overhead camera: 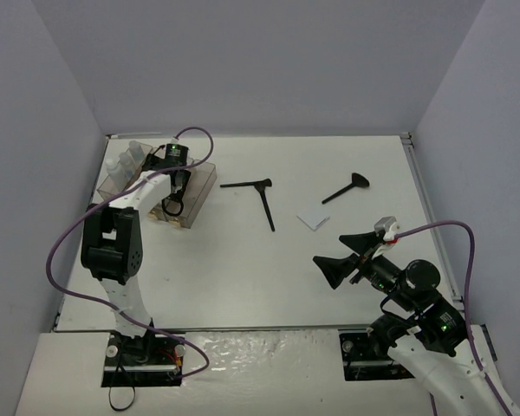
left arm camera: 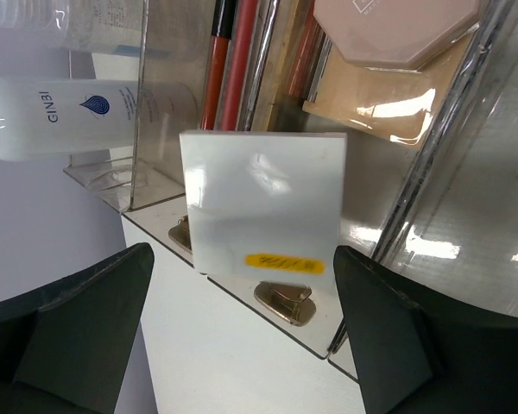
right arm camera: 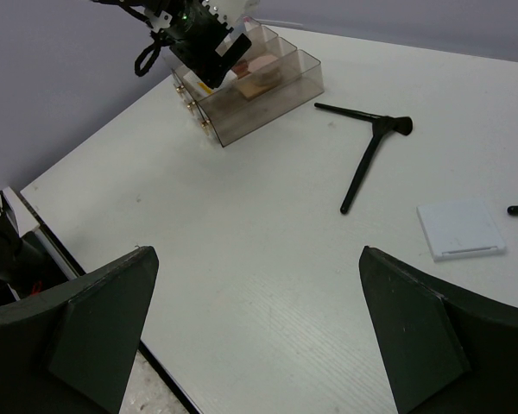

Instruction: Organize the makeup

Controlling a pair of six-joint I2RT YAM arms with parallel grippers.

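Brushes (overhead camera: 247,184), two thin black ones, are meeting at one end on the far middle of the white table (overhead camera: 199,269). One is stretching left to right, and the other brush (overhead camera: 267,211) is running toward the near side. A third black brush (overhead camera: 347,189) is lying diagonally to their right, its flared head pointing far and right. Just near of it, a flat white square pad (overhead camera: 313,218) is resting on the table.

At the far left, the clear plastic organizer tray (overhead camera: 204,178) is holding white bottles (overhead camera: 128,160), thin red pencils (left arm camera: 229,60) lying lengthwise side by side, a pink compact (left arm camera: 397,30) and a pink-brown palette (left arm camera: 380,103).

The left gripper (overhead camera: 173,198) is hanging over the tray with its fingers apart. They are flanking, without touching, a glossy white square pad with a yellow label (left arm camera: 263,203); which compartment it is in I cannot tell. The right gripper (overhead camera: 347,256) is hovering at the near right, jaws spread wide, gripping nothing.
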